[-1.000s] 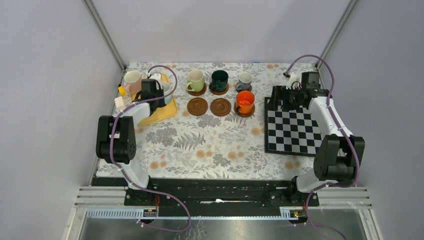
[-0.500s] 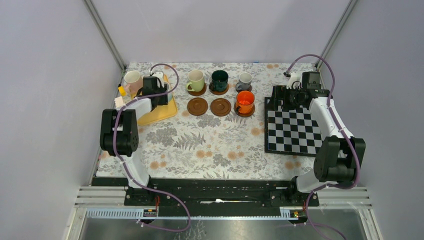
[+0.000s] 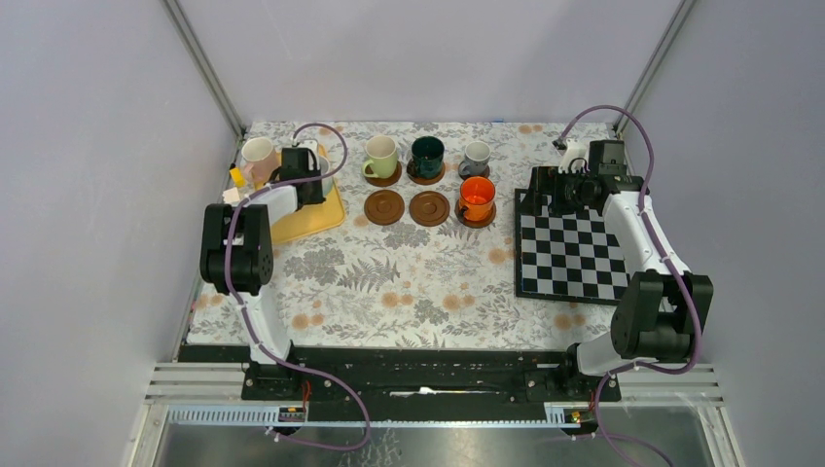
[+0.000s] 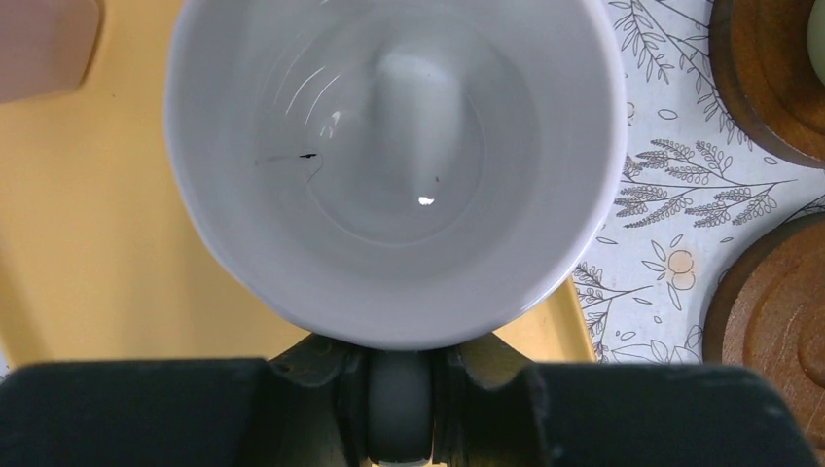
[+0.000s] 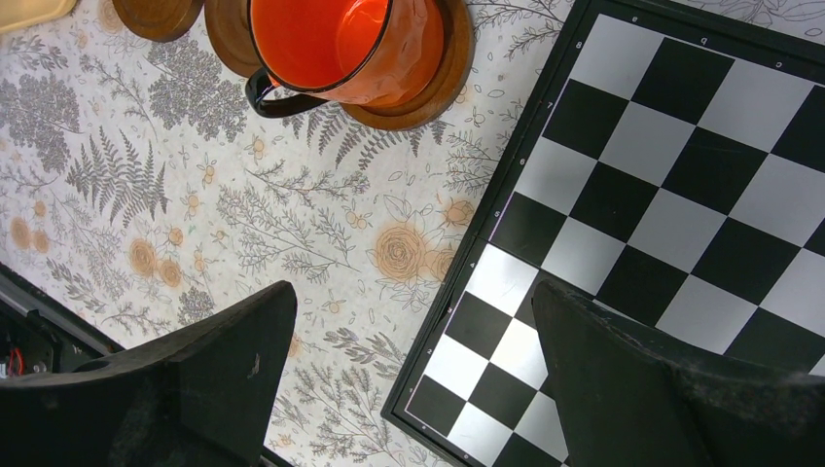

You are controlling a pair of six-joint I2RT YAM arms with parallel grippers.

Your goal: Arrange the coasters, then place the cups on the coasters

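Left pincer was found pinched on the handle of the white cup, over the yellow tray at the desk's 10 o'clock. Right pincer was found spread above the chessboard edge, 2 o'clock.

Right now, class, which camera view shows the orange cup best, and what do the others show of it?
The right wrist view: the orange cup is close, its dark handle and the coaster beneath it plain. The top external view shows the orange cup whole but small. The left wrist view misses it.
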